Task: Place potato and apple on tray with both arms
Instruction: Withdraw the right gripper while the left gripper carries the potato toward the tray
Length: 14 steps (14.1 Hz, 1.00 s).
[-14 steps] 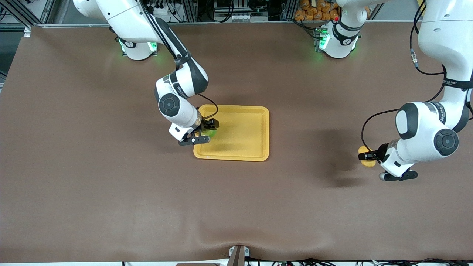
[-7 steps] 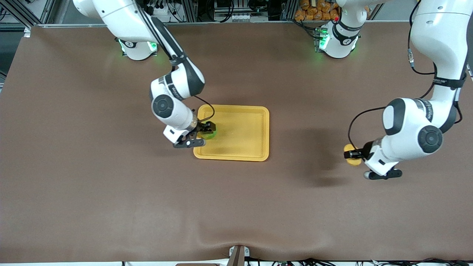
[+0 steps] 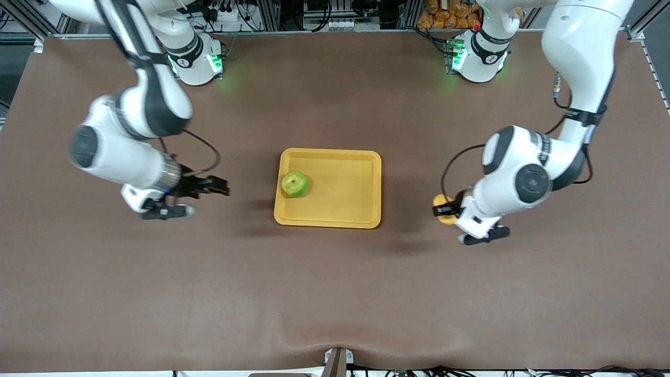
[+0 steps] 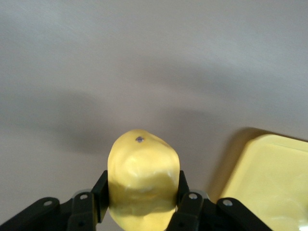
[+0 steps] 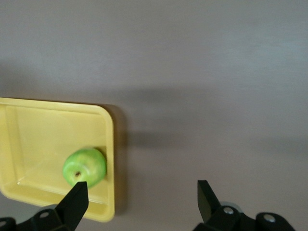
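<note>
**Apple on the tray, potato in my left fingers**

Lowest in the front frame, at right of centre, my left gripper (image 3: 444, 210) hangs over bare brown counter (image 3: 335, 293), between the tray and the left arm's end of the counter. Its fingers (image 4: 188, 204) are clamped on the potato (image 3: 444, 202), which fills the lower middle of my left wrist frame, pinched on both flanks. A corner of the tray (image 4: 269, 178) shows at that frame's lower right.

Higher up, at the left of the front frame, my right gripper (image 3: 220, 187) is over the counter near the tray's edge toward the right arm's end. Its fingers (image 5: 76, 200) are spread wide and hold nothing.

At frame centre sits the yellow-orange tray (image 3: 356, 209), flat on the counter. The green apple (image 3: 294, 184) rests inside it, close against the rim toward the right arm's end, stem dimple up.

At the top of the frame stand both arm bases.
</note>
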Each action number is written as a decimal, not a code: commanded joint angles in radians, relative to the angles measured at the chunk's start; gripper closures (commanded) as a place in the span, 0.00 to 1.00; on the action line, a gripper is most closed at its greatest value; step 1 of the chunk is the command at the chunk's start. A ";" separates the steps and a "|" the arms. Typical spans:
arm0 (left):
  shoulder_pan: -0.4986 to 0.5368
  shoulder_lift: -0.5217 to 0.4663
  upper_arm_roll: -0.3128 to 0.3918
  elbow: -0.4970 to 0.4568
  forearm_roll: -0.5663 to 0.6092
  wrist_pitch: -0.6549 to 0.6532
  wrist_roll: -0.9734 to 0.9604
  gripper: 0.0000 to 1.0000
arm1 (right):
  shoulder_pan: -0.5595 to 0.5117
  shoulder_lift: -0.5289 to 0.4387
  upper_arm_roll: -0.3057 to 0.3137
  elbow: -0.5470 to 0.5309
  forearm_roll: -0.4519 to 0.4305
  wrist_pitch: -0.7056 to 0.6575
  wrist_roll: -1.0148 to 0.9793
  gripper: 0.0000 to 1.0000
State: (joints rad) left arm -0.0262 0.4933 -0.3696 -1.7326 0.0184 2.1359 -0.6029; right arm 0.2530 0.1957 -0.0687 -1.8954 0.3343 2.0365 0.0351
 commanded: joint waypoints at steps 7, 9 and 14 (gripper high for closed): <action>-0.286 0.102 0.015 0.077 0.132 -0.021 -0.299 0.83 | -0.187 -0.202 0.018 0.139 -0.283 -0.375 0.002 0.00; -0.322 0.134 0.017 0.106 0.156 -0.021 -0.333 0.83 | -0.215 -0.202 0.018 0.237 -0.288 -0.500 0.014 0.00; -0.363 0.194 0.017 0.185 0.212 -0.021 -0.342 0.84 | -0.262 -0.202 0.018 0.315 -0.291 -0.590 0.019 0.00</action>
State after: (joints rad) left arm -0.3649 0.6473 -0.3611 -1.6182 0.1948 2.1354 -0.9293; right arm 0.0306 -0.0169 -0.0698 -1.6048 0.0612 1.4669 0.0461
